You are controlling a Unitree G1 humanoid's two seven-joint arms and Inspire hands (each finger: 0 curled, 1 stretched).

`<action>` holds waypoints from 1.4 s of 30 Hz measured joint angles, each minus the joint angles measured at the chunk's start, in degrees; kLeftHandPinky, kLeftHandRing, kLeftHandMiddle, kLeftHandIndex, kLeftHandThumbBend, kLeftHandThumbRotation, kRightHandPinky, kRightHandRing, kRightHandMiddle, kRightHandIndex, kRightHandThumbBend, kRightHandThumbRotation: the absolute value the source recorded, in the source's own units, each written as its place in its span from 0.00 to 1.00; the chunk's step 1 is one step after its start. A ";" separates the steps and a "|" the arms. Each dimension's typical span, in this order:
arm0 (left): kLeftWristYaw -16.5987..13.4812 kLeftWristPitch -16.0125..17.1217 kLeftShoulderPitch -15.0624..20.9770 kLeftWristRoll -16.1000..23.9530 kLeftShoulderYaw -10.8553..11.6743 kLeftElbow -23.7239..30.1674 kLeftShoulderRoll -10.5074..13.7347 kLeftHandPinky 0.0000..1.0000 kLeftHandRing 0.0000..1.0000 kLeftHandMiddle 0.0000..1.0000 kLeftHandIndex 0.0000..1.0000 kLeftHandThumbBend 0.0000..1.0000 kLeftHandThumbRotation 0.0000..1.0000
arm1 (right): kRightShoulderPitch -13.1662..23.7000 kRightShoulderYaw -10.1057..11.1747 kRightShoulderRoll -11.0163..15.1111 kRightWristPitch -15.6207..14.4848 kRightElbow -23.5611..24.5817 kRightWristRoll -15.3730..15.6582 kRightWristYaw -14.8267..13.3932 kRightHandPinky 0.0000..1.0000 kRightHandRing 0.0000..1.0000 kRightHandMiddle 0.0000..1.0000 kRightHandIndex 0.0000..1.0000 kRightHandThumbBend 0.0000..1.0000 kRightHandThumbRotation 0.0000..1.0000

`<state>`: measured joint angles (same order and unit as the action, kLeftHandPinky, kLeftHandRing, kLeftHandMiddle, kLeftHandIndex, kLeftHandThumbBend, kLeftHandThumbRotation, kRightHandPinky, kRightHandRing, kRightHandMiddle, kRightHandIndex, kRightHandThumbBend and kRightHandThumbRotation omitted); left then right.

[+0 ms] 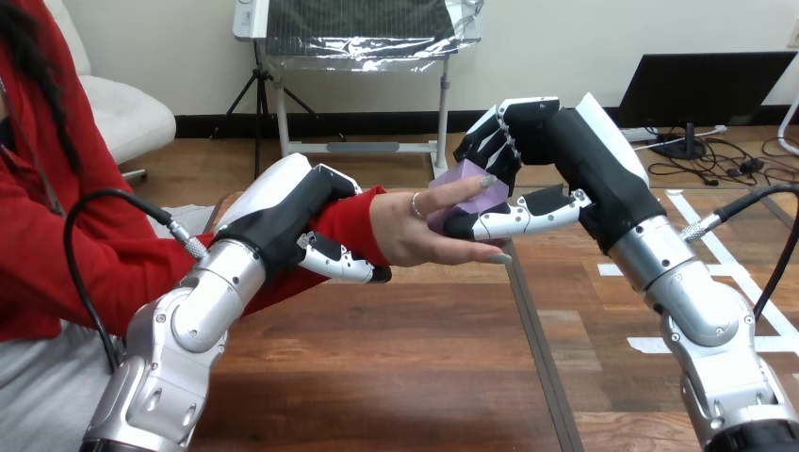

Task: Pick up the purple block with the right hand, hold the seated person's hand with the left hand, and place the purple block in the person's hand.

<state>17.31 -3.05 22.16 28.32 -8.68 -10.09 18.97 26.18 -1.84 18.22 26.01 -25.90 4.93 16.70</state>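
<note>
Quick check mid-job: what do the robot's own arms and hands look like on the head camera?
Both forearms are rounded silver metal segments: left forearm, right forearm. The left robot hand and right robot hand are black with white shells on their backs and black-and-white jointed fingers. A black cable with a knurled silver connector plugs in near each wrist.

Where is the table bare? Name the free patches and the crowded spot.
Bare: the table below the hands, between the left arm and the right arm. Crowded: above it, where the left hand clasps the person's wrist and the right hand and the person's hand both hold the purple block.
</note>
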 measured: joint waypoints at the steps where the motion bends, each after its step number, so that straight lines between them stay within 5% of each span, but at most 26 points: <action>1: 0.00 0.02 0.00 -0.07 0.00 -0.06 -0.01 0.23 0.30 0.37 0.39 0.70 0.00 | -0.19 -0.01 -0.04 -0.32 0.34 -0.01 0.01 0.27 0.32 0.39 0.43 0.76 0.00; 17: -0.66 1.07 0.01 -0.37 0.00 -1.11 -0.50 0.26 0.32 0.39 0.40 0.70 0.00 | -1.68 -0.40 -0.85 -3.13 3.41 0.00 -0.02 0.28 0.33 0.40 0.43 0.77 0.00; 42: -1.18 2.17 0.01 -2.02 0.26 -1.12 -0.21 0.27 0.34 0.41 0.43 0.71 0.00 | -1.68 -0.36 -0.74 -3.20 3.59 -0.09 0.50 0.36 0.43 0.48 0.49 0.76 0.00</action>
<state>16.13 -0.87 22.17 26.31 -8.42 -11.21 18.76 24.49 -2.20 17.48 22.81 -22.31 4.84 17.20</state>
